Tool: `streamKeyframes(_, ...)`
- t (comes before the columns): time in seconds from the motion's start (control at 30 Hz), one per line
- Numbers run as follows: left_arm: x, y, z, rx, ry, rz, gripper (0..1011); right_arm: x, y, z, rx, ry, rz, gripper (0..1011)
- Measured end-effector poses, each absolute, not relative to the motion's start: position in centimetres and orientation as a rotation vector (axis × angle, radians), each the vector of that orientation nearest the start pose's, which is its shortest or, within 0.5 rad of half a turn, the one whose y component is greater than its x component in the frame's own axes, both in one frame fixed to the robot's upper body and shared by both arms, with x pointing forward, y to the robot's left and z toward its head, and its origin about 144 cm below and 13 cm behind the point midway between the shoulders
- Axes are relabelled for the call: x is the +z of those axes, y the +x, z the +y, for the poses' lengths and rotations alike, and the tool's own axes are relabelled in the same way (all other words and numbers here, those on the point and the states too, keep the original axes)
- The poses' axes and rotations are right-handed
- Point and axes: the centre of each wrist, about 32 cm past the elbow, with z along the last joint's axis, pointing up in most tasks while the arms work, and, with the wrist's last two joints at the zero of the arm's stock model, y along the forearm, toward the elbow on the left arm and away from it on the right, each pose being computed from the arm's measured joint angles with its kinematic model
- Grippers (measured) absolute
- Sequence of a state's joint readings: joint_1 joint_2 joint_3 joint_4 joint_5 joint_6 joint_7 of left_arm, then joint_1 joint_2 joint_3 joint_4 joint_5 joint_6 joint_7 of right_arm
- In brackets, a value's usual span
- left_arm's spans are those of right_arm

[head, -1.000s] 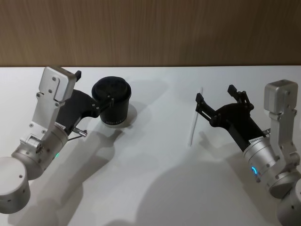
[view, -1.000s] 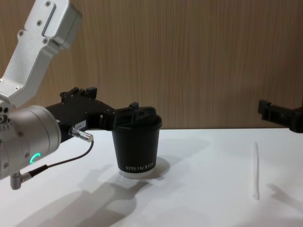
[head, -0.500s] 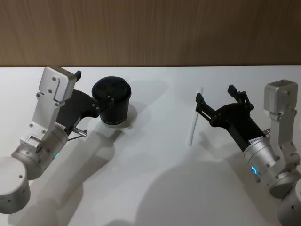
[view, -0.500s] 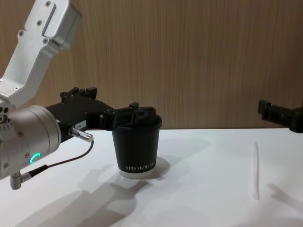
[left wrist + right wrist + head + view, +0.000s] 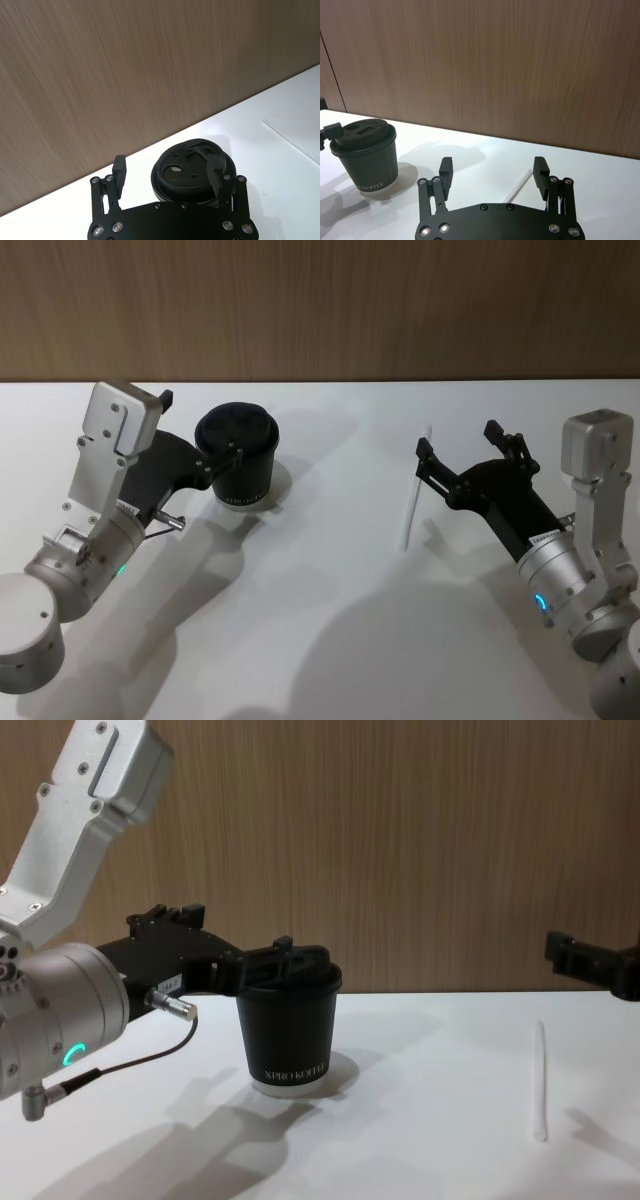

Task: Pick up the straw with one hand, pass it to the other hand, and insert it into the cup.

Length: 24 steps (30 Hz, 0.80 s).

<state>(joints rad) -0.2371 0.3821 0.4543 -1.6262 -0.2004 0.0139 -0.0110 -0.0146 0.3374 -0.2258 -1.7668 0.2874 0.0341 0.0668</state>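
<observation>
White straw (image 5: 415,487) flat on table (image 5: 320,640) | right gripper (image 5: 456,438) just beside | spread wide, empty

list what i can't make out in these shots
The straw: near end hidden behind the right pincer in the right wrist view; cut off by the edge in the left wrist view.
The right pincer: cut off by the chest view's edge.
The cup: whether the left pincer touches its lid, black on black in the chest view.

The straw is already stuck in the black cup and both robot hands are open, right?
Not quite. The straw lies flat on the white table, away from the black cup, as the head view shows. Both the left hand and the right hand are open.
</observation>
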Motion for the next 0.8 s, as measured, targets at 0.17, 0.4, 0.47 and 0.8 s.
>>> streamKeyframes(0.17, 120.4, 49.2, 19.8, 1.124, 0.061, -0.268, 1003, 118.9, 44.3, -23.6, -1.23, 0.021, -0.076, 1001)
streamKeyframes(0.4, 120.4, 49.2, 19.8, 1.124, 0.061, -0.268, 1003, 119.4, 44.2, -23.2, -1.24, -0.018, -0.069, 1001)
streamKeyframes(0.47, 120.4, 49.2, 19.8, 1.124, 0.061, -0.268, 1003, 119.5, 44.3, -23.1, -1.244, -0.032, -0.064, 1001)
streamKeyframes(0.8, 120.4, 49.2, 19.8, 1.124, 0.061, -0.268, 1003, 120.3, 44.8, -22.6, -1.272, -0.129, -0.004, 1001)
